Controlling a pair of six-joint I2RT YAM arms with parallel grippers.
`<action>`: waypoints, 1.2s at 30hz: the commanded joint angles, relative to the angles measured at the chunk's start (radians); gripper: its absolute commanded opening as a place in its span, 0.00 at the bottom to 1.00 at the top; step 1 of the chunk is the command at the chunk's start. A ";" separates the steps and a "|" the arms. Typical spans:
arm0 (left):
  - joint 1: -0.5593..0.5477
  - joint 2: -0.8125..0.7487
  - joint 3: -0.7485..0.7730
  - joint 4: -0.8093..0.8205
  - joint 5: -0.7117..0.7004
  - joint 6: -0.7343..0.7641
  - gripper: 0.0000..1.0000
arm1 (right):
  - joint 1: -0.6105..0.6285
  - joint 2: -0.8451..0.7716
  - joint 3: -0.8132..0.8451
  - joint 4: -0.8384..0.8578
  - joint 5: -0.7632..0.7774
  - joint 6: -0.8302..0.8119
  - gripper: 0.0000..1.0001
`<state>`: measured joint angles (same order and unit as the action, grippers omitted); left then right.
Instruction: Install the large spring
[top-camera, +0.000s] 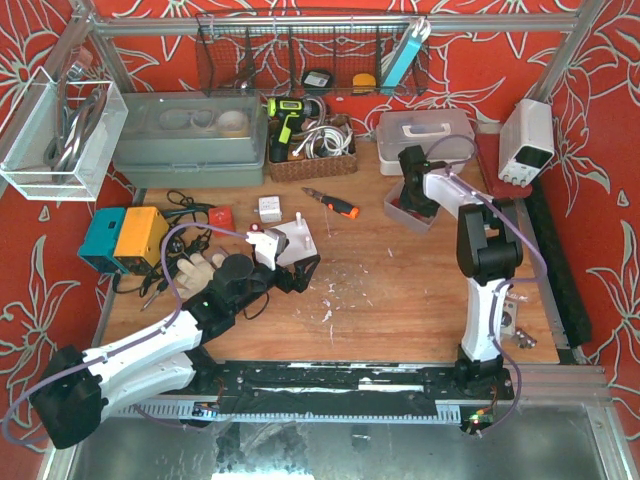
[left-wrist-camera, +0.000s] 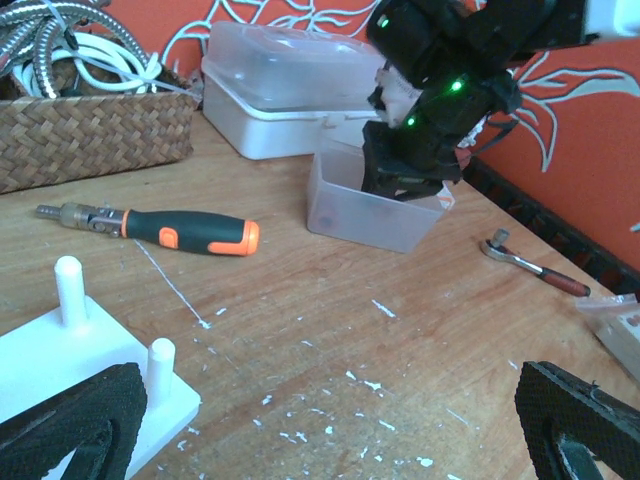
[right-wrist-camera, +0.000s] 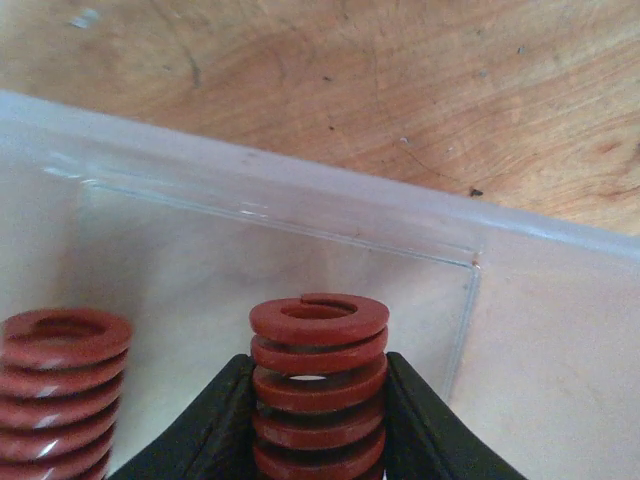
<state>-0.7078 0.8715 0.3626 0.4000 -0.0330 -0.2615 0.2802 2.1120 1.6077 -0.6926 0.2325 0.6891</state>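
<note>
My right gripper (top-camera: 415, 188) reaches down into a clear plastic bin (top-camera: 408, 214), and its black fingers (right-wrist-camera: 215, 425) are shut on both sides of an upright red large spring (right-wrist-camera: 318, 370). A second red spring (right-wrist-camera: 60, 385) stands beside it to the left in the bin (right-wrist-camera: 300, 215). A white base plate (top-camera: 292, 240) with two upright pegs (left-wrist-camera: 68, 290) lies mid-table. My left gripper (top-camera: 290, 272) hovers just in front of it, open and empty, with fingers (left-wrist-camera: 70, 425) wide apart. The left wrist view also shows the bin (left-wrist-camera: 365, 210) with the right gripper (left-wrist-camera: 410, 175) in it.
An orange-black screwdriver (top-camera: 332, 206) lies between the plate and the bin. A wicker basket (top-camera: 310, 152) and a white lidded box (top-camera: 425, 134) stand behind. A ratchet wrench (left-wrist-camera: 530, 265) lies right of the bin. A glove (top-camera: 195, 270) and a teal-orange box (top-camera: 125, 238) are at the left.
</note>
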 joint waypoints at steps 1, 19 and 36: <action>-0.007 -0.005 0.006 0.010 -0.025 0.009 1.00 | 0.005 -0.142 -0.041 0.057 -0.057 -0.067 0.14; -0.006 -0.015 -0.004 -0.001 -0.104 -0.046 1.00 | 0.225 -0.756 -0.562 0.454 -0.172 -0.453 0.06; -0.001 0.050 0.345 -0.404 0.065 -0.175 0.78 | 0.555 -0.988 -1.124 1.299 -0.346 -0.873 0.04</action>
<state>-0.7078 0.8875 0.6136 0.1246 -0.0502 -0.4088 0.7872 1.1622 0.5232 0.3271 -0.0532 -0.0406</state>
